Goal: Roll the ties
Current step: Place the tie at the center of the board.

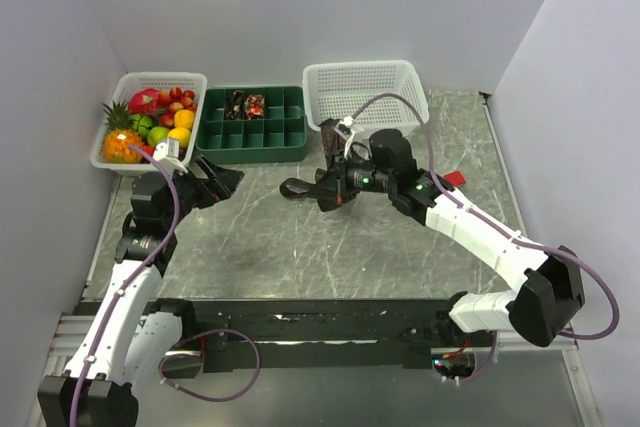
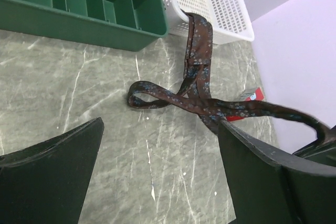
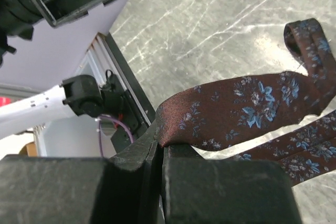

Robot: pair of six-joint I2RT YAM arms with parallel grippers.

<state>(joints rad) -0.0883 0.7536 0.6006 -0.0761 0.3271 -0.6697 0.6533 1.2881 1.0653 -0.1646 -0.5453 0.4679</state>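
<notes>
A dark brown tie (image 1: pixel 296 188) with blue flowers hangs out of the white basket (image 1: pixel 365 92) and lies looped on the table. My right gripper (image 1: pixel 331 191) is shut on a fold of it, holding that part well above the table; in the right wrist view the tie (image 3: pixel 236 108) runs out of the closed gripper (image 3: pixel 163 141). My left gripper (image 1: pixel 222 181) is open and empty, left of the loop. In the left wrist view the tie (image 2: pixel 195 95) lies beyond the gap of that gripper (image 2: pixel 160 174).
A green compartment tray (image 1: pixel 290 139) at the back holds rolled ties (image 1: pixel 250 104). A white basket of fruit (image 1: pixel 150 122) stands at the back left. A small red bar (image 1: pixel 455 179) lies right of the right wrist. Walls close in on both sides.
</notes>
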